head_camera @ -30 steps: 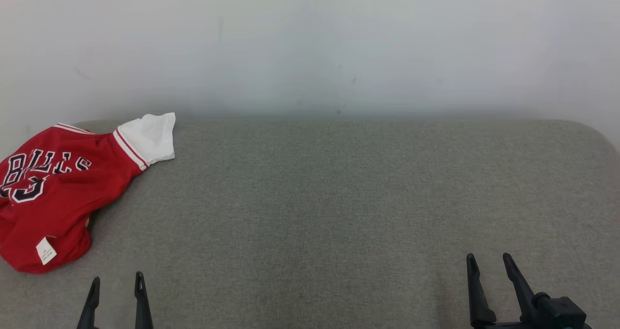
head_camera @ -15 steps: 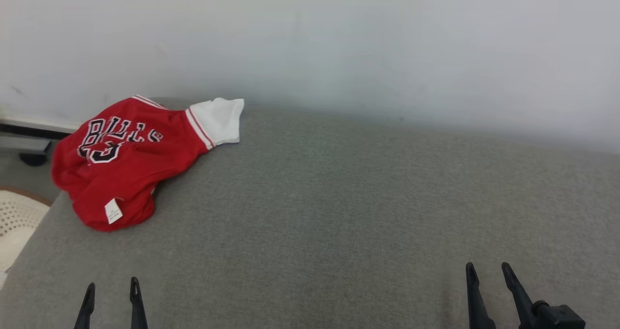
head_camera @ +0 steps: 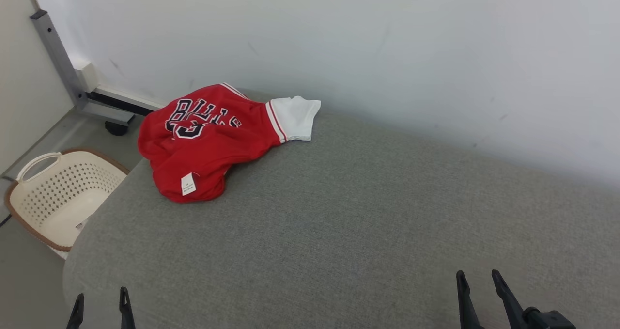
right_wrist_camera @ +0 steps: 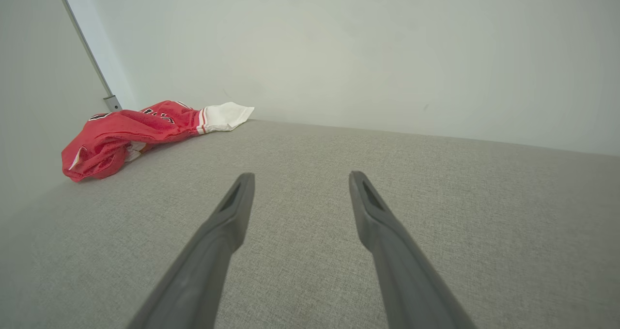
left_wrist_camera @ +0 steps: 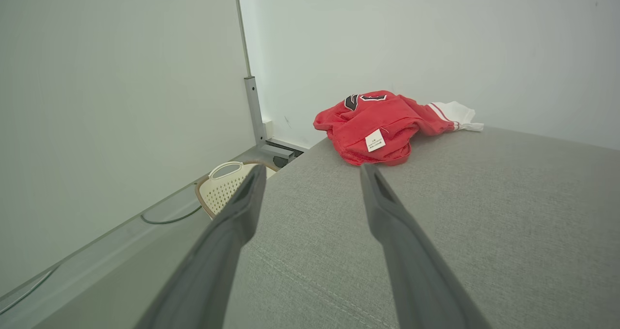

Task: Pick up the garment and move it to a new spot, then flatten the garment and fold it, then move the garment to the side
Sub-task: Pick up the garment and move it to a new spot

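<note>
A: Head view?
B: Step one, the pickup, looks unstarted. The garment (head_camera: 208, 140) lies crumpled at ten o'clock on the tabletop (head_camera: 339, 222). The left fingers (head_camera: 124, 304) at seven and the right fingers (head_camera: 464, 295) at five are spread, holding nothing. I make out nothing in the basket (head_camera: 63, 193) at eight.
A: Left wrist?
B: Garment at two, well apart; a long reach comes first.
A: Right wrist?
B: Garment at ten.

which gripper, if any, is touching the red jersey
Apart, both. The head view shows a wide stretch of bare grey cushion between the jersey and the open left gripper and right gripper low in the frame.
</note>
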Robot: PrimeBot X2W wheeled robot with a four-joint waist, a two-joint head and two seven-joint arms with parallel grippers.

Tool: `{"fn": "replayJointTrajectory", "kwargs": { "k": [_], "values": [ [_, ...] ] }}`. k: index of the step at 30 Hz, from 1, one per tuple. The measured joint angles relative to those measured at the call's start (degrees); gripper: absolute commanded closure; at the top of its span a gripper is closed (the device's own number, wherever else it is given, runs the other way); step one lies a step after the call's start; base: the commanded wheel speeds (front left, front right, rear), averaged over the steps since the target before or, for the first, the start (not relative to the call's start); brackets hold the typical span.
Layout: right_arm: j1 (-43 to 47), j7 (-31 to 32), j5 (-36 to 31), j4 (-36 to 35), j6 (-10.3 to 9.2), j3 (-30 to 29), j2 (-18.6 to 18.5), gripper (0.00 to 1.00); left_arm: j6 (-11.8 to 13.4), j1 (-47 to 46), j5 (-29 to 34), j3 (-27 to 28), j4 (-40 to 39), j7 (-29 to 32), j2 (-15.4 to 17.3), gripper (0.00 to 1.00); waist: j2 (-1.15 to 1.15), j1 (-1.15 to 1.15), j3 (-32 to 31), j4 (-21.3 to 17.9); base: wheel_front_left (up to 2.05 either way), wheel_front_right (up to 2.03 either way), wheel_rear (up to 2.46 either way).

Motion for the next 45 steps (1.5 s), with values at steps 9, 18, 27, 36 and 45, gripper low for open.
{"fn": "replayJointTrajectory", "kwargs": {
  "k": [9, 18, 27, 36, 45],
  "values": [
    [-0.3, 0.0, 0.0, 0.3, 0.0, 1.2, 0.0, 0.0, 0.5, 0.0, 0.0, 0.9, -0.3, 0.0, -0.1, 0.0, 0.0, 0.0, 0.0, 2.4, 0.0, 0.0, 0.0],
    [-0.2, 0.0, 0.0, 0.4, 0.0, 1.0, 0.0, 0.0, 0.8, 0.1, -0.1, 0.9, 0.0, 0.0, -0.2, 0.0, 0.0, 0.0, 0.0, 2.3, 0.0, 0.0, 0.0],
    [-0.6, 0.0, -0.1, 0.1, 0.0, 1.9, 0.0, 0.0, 0.0, -4.9, -1.0, 2.1, 1.9, 0.0, 0.7, 0.0, 0.0, 0.0, 0.4, -0.3, 0.0, 0.0, 0.0],
    [-5.3, 0.0, -1.0, -0.9, 0.0, 4.7, 0.0, 0.0, -1.2, -20.5, -3.7, 4.5, 11.6, 0.0, 5.0, 0.0, 0.01, 0.01, 3.2, -6.9, 0.0, 0.0, 0.0],
    [-10.3, 0.0, -1.0, -2.9, 0.0, 6.4, 0.0, 0.0, -2.5, -37.4, -5.7, 5.1, 26.3, 0.7, 12.6, 0.0, 0.01, 0.02, 8.8, -14.7, 0.0, 0.0, 0.0]
  ]
}}
